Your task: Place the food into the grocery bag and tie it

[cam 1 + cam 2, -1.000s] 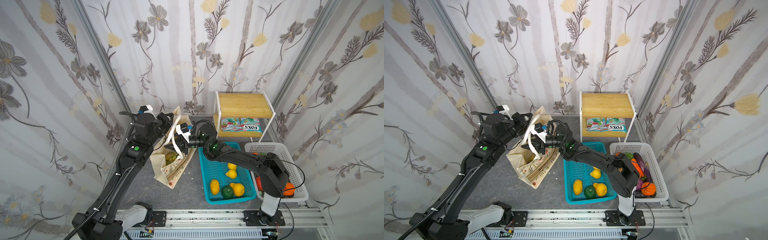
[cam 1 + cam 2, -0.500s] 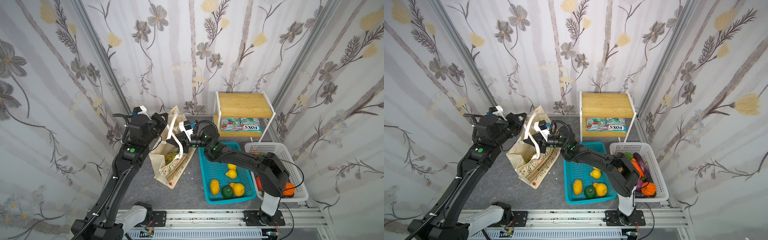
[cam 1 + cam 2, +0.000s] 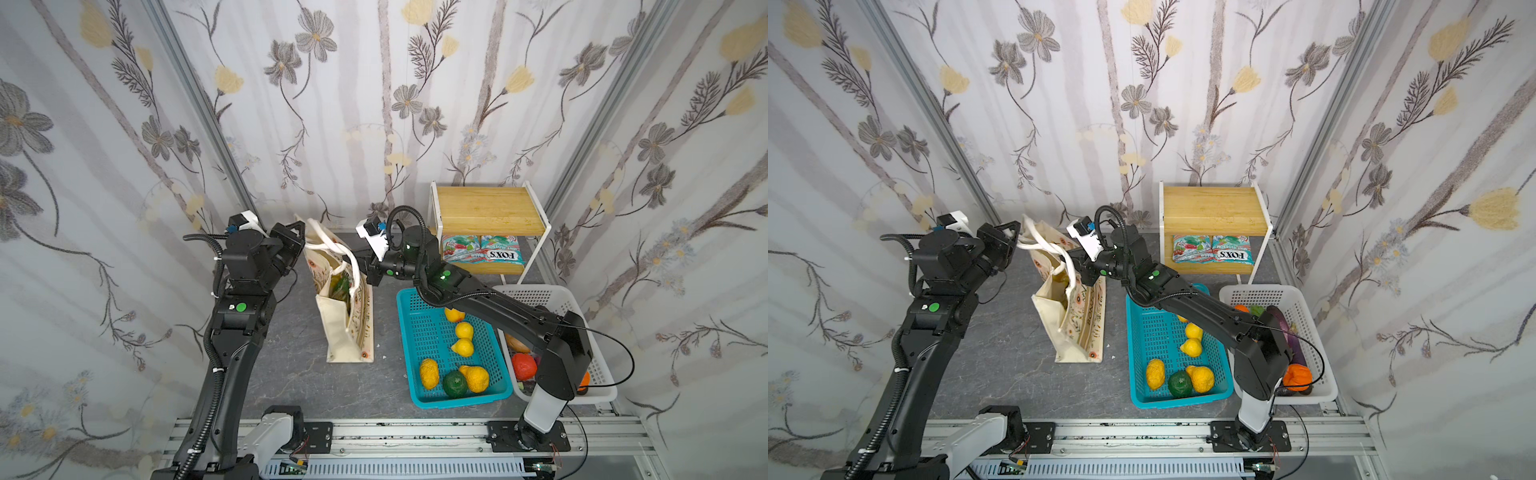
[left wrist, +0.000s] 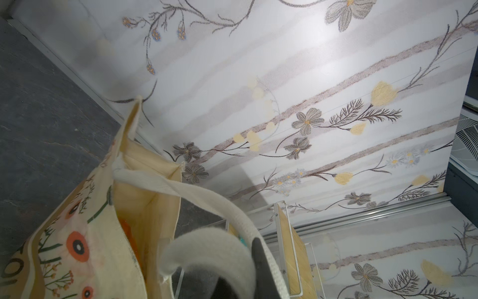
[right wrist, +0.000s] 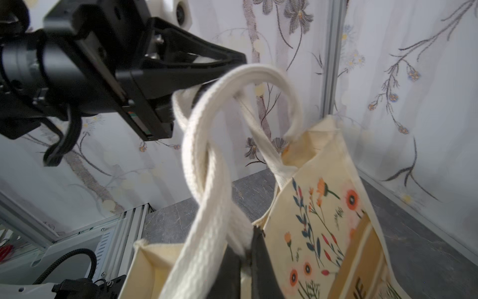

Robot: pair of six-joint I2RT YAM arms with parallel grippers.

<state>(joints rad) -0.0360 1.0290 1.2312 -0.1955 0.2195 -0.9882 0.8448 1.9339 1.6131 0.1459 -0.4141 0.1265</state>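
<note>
My left end effector point(image 3: 300, 241) and right end effector point(image 3: 362, 271) are each clamped on a white handle point(image 5: 204, 165) of the bag point(image 3: 343, 328), which stands on the surface between and below them. The webbing looks soft, limp and grippy, so mid-strap near the crossing seems the best hold.

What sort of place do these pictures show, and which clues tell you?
Most likely a staged robot test booth: flowered wallpaper panels in metal framing, robot arms mounted on an aluminium rail, and a blue basket of fruit near a tote.
</note>
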